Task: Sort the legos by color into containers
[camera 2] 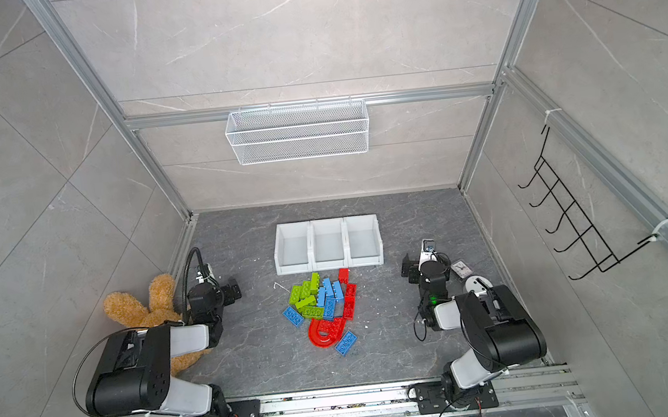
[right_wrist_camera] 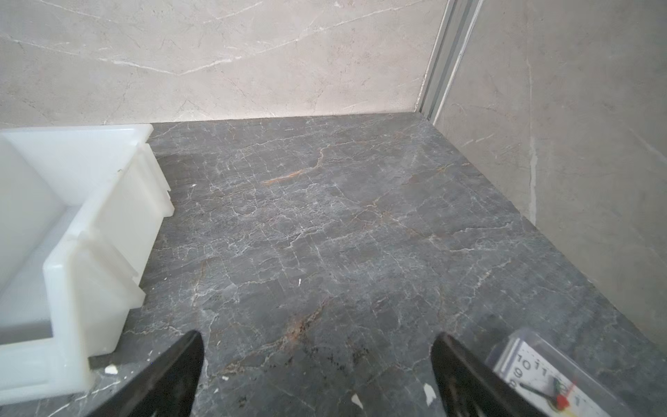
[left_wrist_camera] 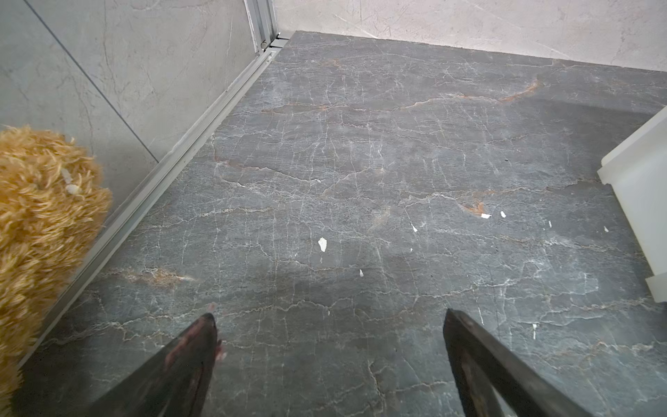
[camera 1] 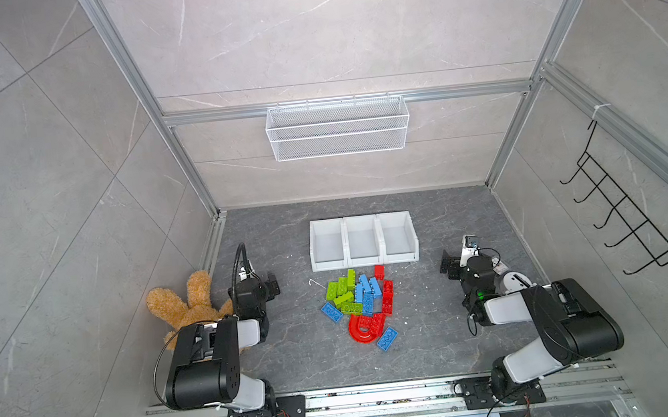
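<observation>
Find the left fingers [left_wrist_camera: 187,361] spread wide and empty above bare bench [camera 1: 440,333] near its left edge, beside a plush toy [left_wrist_camera: 36,234]. Find the right fingers [right_wrist_camera: 173,372] equally wide apart, holding nothing, near the right edge next to a small clock [right_wrist_camera: 541,375].

Locate the legos [camera 1: 360,303] heaped at mid-bench, just in front of the containers [camera 1: 364,261].

Treat as light, rigid, smooth plastic: unlikely to crush, likely to skate if pinched on a corner. Grip across the two long flat side walls, not over the studs. Start with a loose outlier such as the blue brick [camera 1: 386,338] at the near side. Take the red arch [camera 1: 359,332] across one leg. Expect neighbours to shift.

Locate the containers in a row toward the back edge, centred. Read all three as empty.
</observation>
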`<action>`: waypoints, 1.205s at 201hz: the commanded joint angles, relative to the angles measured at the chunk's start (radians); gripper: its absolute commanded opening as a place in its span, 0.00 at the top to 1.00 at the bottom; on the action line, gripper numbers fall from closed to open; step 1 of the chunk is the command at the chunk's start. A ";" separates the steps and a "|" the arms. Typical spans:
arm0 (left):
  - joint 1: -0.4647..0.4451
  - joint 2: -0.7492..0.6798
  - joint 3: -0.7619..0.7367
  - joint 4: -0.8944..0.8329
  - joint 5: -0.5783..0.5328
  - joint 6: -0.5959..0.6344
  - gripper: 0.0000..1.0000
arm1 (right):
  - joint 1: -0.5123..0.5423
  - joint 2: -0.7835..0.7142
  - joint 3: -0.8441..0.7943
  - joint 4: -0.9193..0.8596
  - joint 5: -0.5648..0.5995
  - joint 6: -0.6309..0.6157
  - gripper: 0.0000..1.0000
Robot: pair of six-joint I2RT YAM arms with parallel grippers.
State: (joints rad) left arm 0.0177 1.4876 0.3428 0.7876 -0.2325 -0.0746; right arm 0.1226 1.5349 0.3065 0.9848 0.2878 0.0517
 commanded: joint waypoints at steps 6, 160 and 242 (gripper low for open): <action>0.007 0.000 0.020 0.043 0.005 0.029 0.00 | -0.004 -0.004 0.015 0.004 -0.004 -0.009 0.00; 0.007 0.000 0.020 0.043 0.003 0.030 0.00 | -0.010 -0.004 0.020 -0.007 -0.018 -0.006 0.00; 0.006 -0.001 0.018 0.044 0.004 0.030 0.00 | -0.009 -0.007 0.016 -0.004 -0.018 -0.006 0.00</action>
State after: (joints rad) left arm 0.0177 1.4876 0.3428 0.7876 -0.2325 -0.0746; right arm 0.1169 1.5349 0.3080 0.9848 0.2802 0.0517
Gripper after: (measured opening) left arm 0.996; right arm 0.997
